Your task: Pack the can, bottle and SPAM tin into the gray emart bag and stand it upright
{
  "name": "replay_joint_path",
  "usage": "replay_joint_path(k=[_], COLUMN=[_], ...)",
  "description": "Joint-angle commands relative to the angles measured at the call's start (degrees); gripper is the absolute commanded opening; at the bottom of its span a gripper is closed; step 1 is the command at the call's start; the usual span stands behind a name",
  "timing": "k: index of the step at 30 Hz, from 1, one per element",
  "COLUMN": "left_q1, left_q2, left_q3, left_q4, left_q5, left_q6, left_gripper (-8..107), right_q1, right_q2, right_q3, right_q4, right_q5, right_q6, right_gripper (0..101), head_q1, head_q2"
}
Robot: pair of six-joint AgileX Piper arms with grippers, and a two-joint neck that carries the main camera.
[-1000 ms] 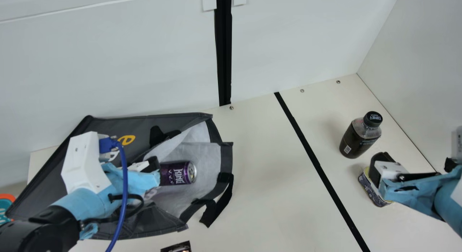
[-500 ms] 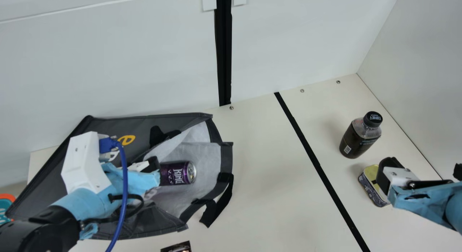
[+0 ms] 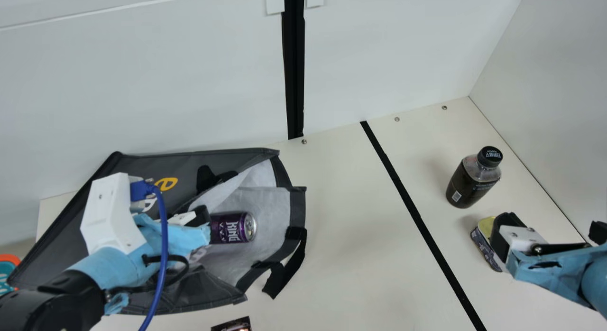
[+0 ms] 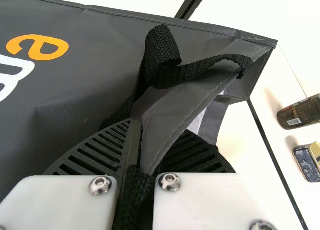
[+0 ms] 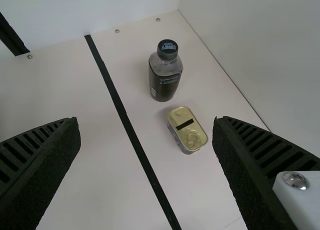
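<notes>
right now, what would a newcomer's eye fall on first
The large gray emart bag, lying at the main view's left, with a purple can in its pale open mouth. Then the black-capped bottle, standing at the right beyond the black stripe, near the SPAM tin.

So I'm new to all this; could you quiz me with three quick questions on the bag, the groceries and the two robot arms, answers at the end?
1. True or false: the can lies on its side in the opening of the gray emart bag.
2. Pick one. The left gripper is closed on: A) the bottle; B) the SPAM tin; C) the fabric of the bag.
3. Short answer: which gripper has its fingers apart?

Key: 1. True. 2. C. 3. The right gripper.
</notes>
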State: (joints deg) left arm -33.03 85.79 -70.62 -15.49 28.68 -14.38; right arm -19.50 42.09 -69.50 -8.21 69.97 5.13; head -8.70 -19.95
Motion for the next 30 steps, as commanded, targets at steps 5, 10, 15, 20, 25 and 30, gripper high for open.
replay_joint_path(k=[5, 10, 15, 20, 25, 30], left_q1=[0.0, 0.0, 0.0, 0.0, 0.0, 0.0], left_q2=[0.0, 0.0, 0.0, 0.0, 0.0, 0.0], left_q3=[0.0, 0.0, 0.0, 0.0, 0.0, 0.0], left_q4=[0.0, 0.0, 0.0, 0.0, 0.0, 0.0], left_q5=[0.0, 0.0, 0.0, 0.0, 0.0, 0.0], left_q6=[0.0, 0.0, 0.0, 0.0, 0.0, 0.0], left_gripper=[-8, -8, -8, -8, -8, -8], right_q1=[0.0, 0.4, 0.9, 1.7, 2.2, 2.2], right_q2=[0.0, 0.3, 1.0, 2.3, 4.1, 6.1], right_q3=[0.5, 0.5, 0.2, -0.6, -2.1, -3.7], right_q4=[0.5, 0.4, 0.2, -0.2, -0.5, -0.5], right_q5=[-0.1, -0.1, -0.1, -0.1, -0.1, -0.1], right_q6=[-0.1, 0.0, 0.3, 1.0, 1.6, 1.8], right_gripper=[95, 95, 95, 95, 95, 95], head_q1=[-1.3, -1.3, -1.3, -1.3, -1.3, -1.3], head_q2=[0.0, 0.0, 0.0, 0.0, 0.0, 0.0])
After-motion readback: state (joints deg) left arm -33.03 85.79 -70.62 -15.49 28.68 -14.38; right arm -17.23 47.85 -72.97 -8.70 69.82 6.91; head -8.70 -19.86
